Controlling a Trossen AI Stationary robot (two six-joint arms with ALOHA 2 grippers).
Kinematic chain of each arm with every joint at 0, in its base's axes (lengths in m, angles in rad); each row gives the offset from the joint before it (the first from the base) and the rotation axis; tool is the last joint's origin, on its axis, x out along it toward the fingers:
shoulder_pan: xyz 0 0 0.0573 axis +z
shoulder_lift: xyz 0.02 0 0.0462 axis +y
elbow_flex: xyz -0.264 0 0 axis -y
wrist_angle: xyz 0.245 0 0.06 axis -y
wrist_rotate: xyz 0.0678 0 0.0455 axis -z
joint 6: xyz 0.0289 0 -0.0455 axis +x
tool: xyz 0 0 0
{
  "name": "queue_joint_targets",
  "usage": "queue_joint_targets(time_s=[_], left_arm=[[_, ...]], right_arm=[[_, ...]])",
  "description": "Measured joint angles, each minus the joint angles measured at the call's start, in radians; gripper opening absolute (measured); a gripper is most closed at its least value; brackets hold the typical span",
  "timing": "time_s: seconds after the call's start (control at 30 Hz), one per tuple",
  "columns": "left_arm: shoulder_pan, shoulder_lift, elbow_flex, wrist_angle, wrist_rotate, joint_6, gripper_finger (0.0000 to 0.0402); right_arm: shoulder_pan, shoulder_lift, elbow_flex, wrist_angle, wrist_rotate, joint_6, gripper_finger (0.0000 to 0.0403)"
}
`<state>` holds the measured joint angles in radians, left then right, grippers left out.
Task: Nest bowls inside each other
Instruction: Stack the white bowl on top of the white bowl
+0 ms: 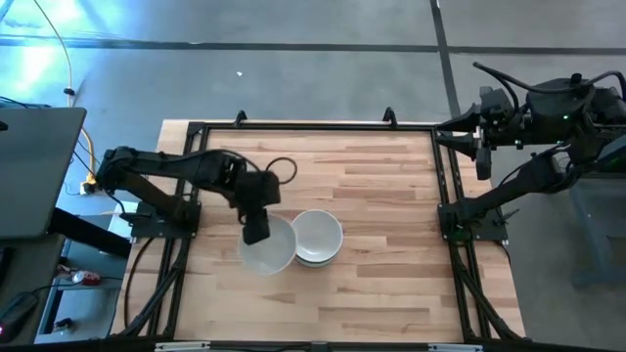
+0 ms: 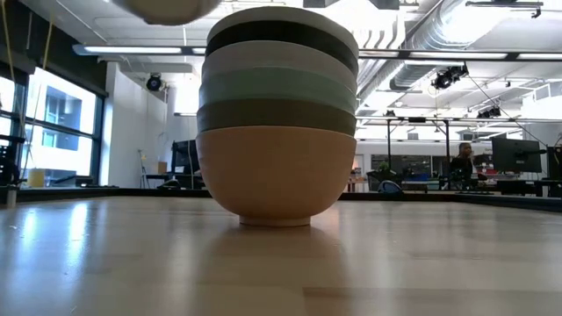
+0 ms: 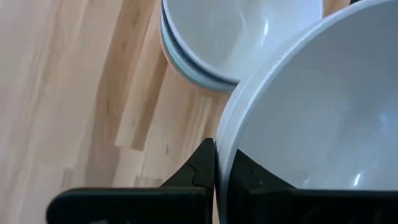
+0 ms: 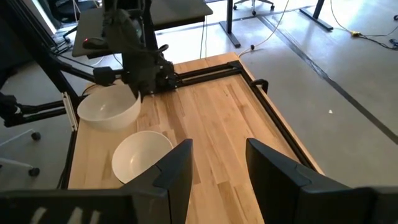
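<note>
white bowl (image 1: 268, 245), peach-orange bottom bowl (image 2: 276, 174)

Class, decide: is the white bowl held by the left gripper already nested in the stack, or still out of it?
Out. The left gripper holds the white bowl by its rim, beside the stack.

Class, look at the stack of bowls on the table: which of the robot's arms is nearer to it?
Left. Its tool holds a white bowl by the rim right beside the stack of bowls. The right tool waits off the table's far right edge, open.

Left pincer (image 1: 256, 233) grips white bowl (image 1: 271, 247) beside bowl stack (image 1: 318, 237).
</note>
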<state>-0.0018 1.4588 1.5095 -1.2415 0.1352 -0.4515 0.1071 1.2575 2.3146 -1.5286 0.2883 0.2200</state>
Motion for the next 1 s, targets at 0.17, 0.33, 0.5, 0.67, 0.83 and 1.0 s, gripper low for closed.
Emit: queue_joint_targets(time_s=[0.17,0.33,0.5,0.67,0.83,1.0], left_arm=[[0.049,0.098,0.094,-0.006,0.005,0.039,0.0],[0.085,0.233,0.234,-0.049,0.019,0.113,0.0],[0.122,0.367,0.406,-0.108,0.062,0.207,0.0],[0.155,0.473,0.551,-0.16,0.063,0.278,0.0],[0.18,0.55,0.625,-0.19,0.063,0.321,0.0],[0.186,0.59,0.633,-0.221,0.067,0.355,0.0]], right_arm=[[0.0,0.0,0.0,0.0,0.0,-0.004,0.0142],[0.0,0.0,0.0,0.0,0.0,-0.004,0.0142],[0.0,0.0,0.0,-0.014,0.0,-0.004,0.0142],[0.0,0.0,0.0,-0.039,0.0,0.007,0.0142],[0.0,0.0,0.0,-0.043,0.0,0.009,0.0142],[0.0,0.0,0.0,-0.043,0.0,0.007,0.0142]])
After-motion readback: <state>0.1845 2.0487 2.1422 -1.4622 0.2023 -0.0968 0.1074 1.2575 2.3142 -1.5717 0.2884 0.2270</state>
